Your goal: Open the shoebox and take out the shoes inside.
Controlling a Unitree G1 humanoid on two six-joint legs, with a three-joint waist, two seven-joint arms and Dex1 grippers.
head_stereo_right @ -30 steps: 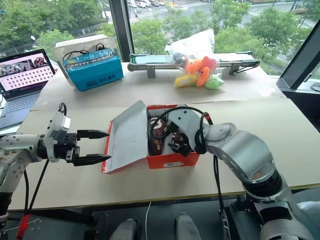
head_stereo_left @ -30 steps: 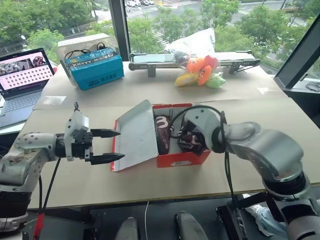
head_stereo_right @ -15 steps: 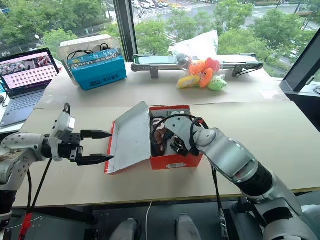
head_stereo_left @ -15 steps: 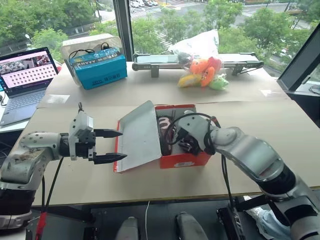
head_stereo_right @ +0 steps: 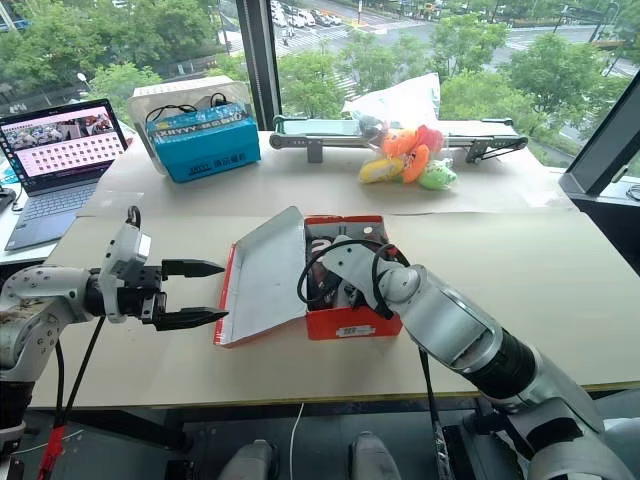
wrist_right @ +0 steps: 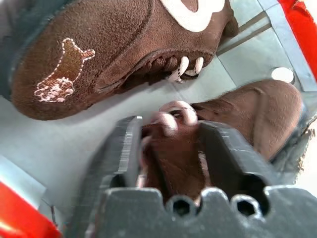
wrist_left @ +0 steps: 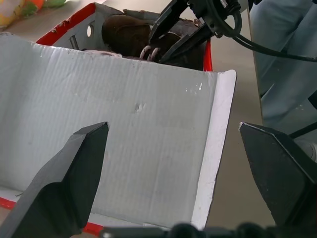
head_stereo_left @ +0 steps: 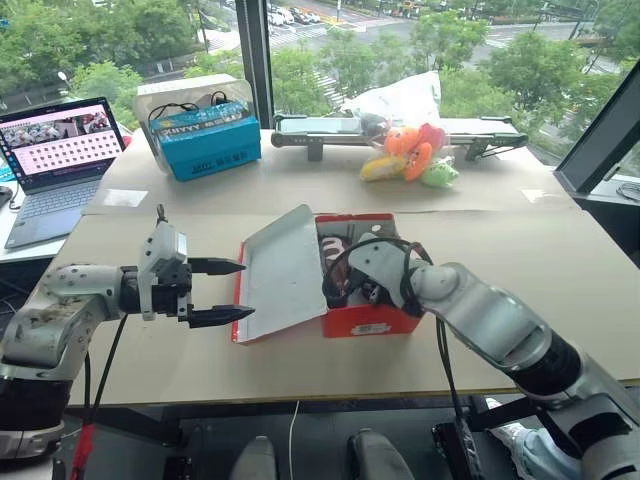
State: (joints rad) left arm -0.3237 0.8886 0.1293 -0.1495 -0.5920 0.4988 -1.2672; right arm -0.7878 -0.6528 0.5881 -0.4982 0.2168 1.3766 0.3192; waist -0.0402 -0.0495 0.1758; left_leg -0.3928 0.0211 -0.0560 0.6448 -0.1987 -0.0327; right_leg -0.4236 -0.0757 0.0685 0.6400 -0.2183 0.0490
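The red shoebox (head_stereo_left: 372,320) stands open on the table, its pale lid (head_stereo_left: 280,275) leaning out towards my left. Two dark brown shoes lie inside. My right gripper (wrist_right: 171,134) reaches down into the box and is closing on the laced upper of one shoe (wrist_right: 257,114). The other shoe (wrist_right: 99,54), with pale stitching, lies beside it. In the left wrist view the right gripper's black fingers (wrist_left: 171,29) sit over the shoes (wrist_left: 126,37). My left gripper (head_stereo_left: 246,290) hovers open just outside the lid's free edge, touching nothing.
At the back stand a teal-blue box (head_stereo_left: 205,145), a laptop (head_stereo_left: 55,150) at the far left, a grey bar-shaped device (head_stereo_left: 320,125) and a bag of bright plush toys (head_stereo_left: 410,155). The table's front edge (head_stereo_left: 300,395) runs close below the shoebox.
My right gripper has sunk deeper into the box and is closing on a shoe. The left gripper has stayed put, and the camera view has shifted a little.
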